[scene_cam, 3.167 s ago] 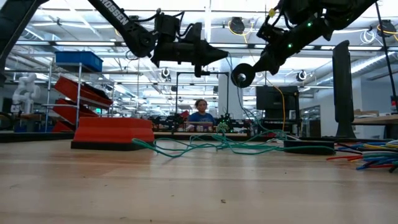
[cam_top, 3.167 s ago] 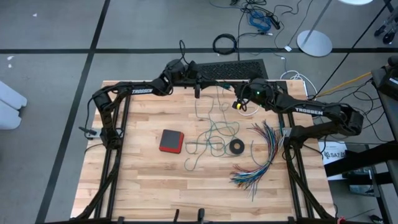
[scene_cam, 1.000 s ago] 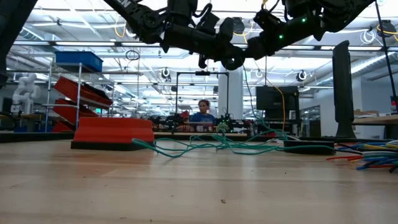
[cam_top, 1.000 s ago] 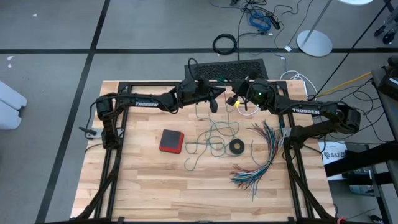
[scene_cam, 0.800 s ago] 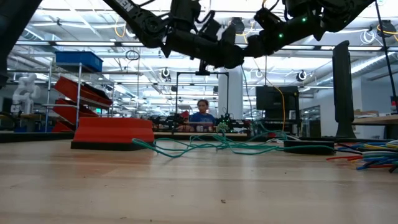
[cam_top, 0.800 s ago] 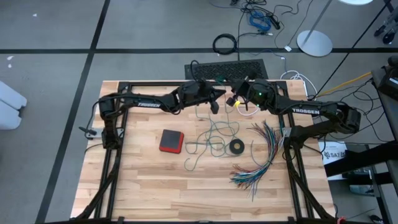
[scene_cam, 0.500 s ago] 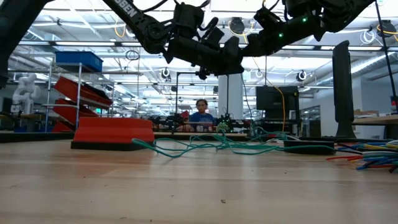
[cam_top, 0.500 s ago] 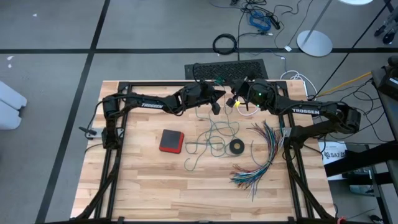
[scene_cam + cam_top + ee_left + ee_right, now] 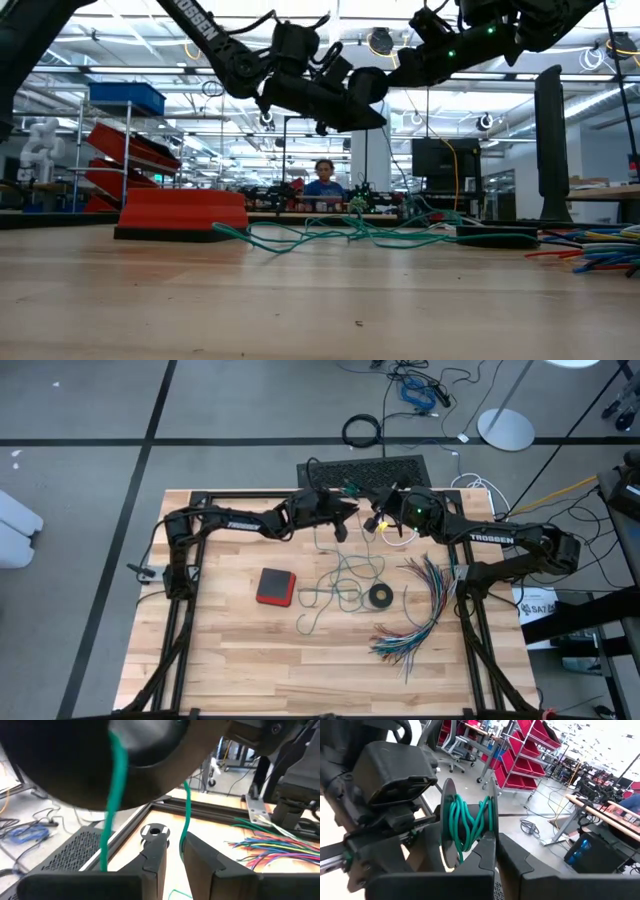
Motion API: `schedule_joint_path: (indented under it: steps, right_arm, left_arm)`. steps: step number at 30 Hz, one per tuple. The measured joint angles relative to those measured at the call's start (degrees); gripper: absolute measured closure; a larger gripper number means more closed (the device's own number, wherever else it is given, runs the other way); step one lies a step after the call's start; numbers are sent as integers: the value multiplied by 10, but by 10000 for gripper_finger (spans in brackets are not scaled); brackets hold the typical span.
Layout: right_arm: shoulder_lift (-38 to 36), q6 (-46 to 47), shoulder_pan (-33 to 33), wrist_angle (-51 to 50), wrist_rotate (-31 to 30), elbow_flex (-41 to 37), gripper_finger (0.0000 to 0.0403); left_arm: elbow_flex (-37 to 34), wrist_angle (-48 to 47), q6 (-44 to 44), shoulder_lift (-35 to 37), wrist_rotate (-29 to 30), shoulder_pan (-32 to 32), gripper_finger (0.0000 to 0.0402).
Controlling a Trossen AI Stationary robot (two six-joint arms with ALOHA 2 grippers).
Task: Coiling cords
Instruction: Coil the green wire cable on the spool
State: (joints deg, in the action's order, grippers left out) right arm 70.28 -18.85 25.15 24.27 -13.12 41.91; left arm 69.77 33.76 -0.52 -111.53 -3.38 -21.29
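Right wrist view: a spool [image 9: 467, 827] wound with teal-green cord [image 9: 465, 820] is clamped by the right gripper [image 9: 495, 851], held aloft so cord can be wound on. The left gripper [image 9: 174, 851], fingers slightly parted around the strand, appears positioned to guide it.

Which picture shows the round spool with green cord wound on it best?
The right wrist view: the spool fills the middle, its green windings plain between the two discs, pinched in the right gripper. The left wrist view shows it only as a dark blur with green cord hanging. The high and low views show it small, between the arms.
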Motion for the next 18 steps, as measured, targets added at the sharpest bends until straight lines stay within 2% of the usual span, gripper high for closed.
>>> schedule_joint_path:
  steps: [6, 10, 18]
  right_arm:
    - [-1, 2, 0, 7, 1, 0, 403]
    - [-1, 16, 0, 18, 27, 0, 403]
    - [-1, 39, 0, 58, 76, 0, 403]
  left_arm:
    - [-50, 102, 1, 0, -26, -11, 332]
    - [-80, 150, 2, 0, -27, -17, 332]
    - [-109, 199, 2, 1, -47, -27, 332]
